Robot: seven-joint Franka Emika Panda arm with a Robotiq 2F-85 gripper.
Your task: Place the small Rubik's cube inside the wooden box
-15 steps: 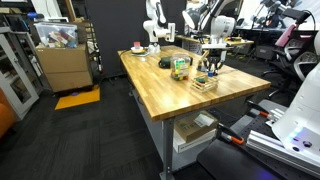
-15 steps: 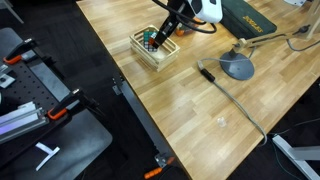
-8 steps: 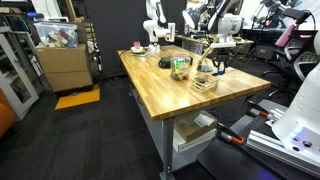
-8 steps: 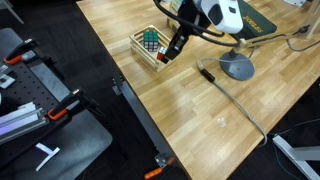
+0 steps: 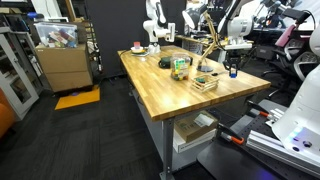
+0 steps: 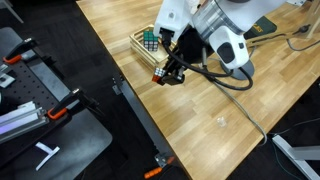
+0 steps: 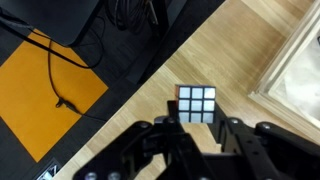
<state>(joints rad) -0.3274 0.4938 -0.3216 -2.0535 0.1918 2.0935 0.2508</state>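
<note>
One small Rubik's cube (image 7: 196, 103) sits clamped between the pincer (image 7: 197, 120) fingers, hanging over the counter (image 6: 230, 140) edge that borders the dark floor, near but clear of the wooden box (image 6: 139, 48). Another cube (image 6: 150, 40) lies in that box. Step judged: transport. Next: release over the counter beside the box.

From my remote station, no text, label or number is readable; any print on the green carton (image 5: 180, 67) is too small
</note>
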